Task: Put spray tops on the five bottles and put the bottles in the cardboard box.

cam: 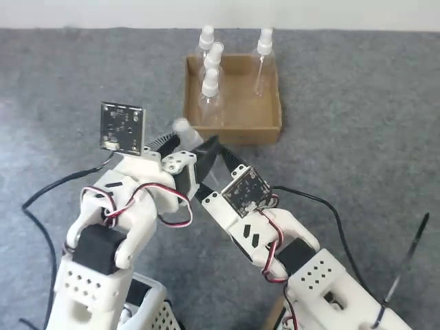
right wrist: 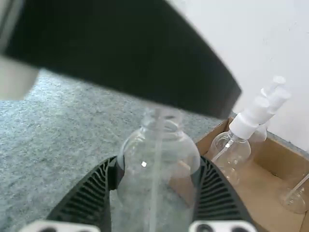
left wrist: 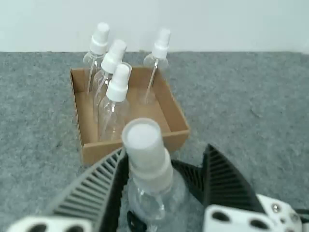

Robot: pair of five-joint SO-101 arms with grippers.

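Note:
A clear bottle (right wrist: 157, 169) with a white spray top (left wrist: 145, 147) on its neck is held tilted just in front of the cardboard box (cam: 234, 132). My right gripper (right wrist: 157, 162) is shut on the bottle's body, and the spray tube shows inside the glass. My left gripper (left wrist: 164, 150) stands open around the spray top: one finger rests against it and the other is apart. In the right wrist view a black finger (right wrist: 145, 58) of the left gripper hides the top. Several bottles (cam: 210, 96) with spray tops stand upright in the box.
The table is covered in grey carpet (cam: 357, 103). Black cables (cam: 41, 196) trail on it to the left and right of the arms. A pale wall (left wrist: 217, 24) runs right behind the box.

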